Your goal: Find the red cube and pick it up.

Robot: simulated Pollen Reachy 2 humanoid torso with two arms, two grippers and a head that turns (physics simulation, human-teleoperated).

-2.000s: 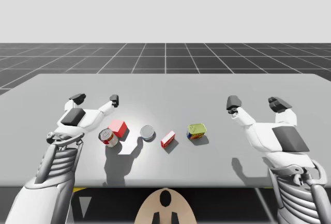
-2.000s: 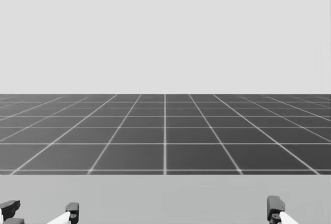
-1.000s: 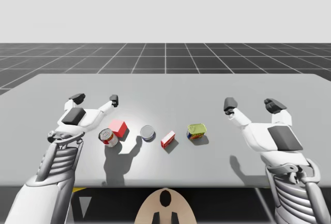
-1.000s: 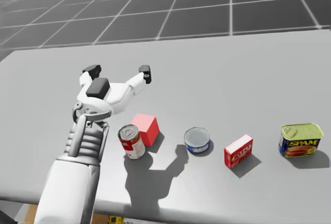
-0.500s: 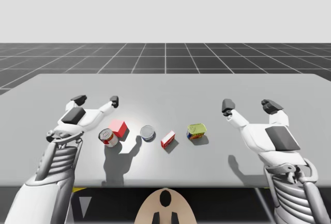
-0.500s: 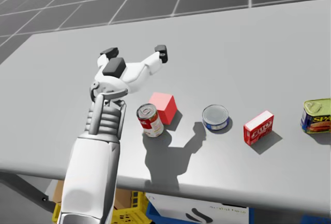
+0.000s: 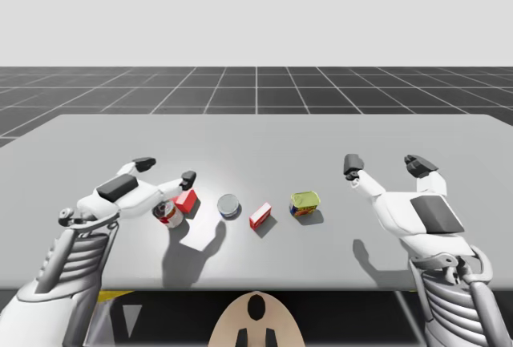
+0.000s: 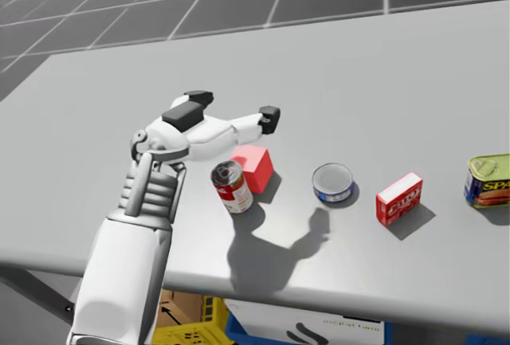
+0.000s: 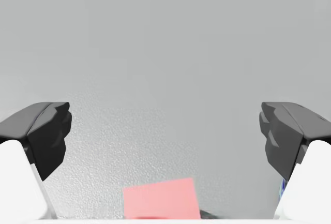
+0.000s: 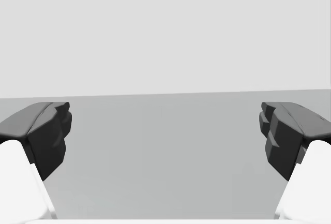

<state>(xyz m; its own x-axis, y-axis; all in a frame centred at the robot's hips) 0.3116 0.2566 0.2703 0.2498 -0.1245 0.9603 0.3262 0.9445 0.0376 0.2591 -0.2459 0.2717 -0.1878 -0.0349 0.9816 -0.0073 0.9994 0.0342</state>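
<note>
Head view: the robot's left gripper (image 8: 233, 109) hovers with fingers spread wide above the red cube (image 8: 253, 166), apparently to straddle it despite the red-and-white can (image 8: 231, 186) just beside; the right gripper (image 7: 384, 163) is out of view.

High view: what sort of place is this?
Likely a simulated tabletop test scene, not a real room: a plain grey table, a dark gridded floor stretching away beyond it, and a red cube set out for picking.
</note>
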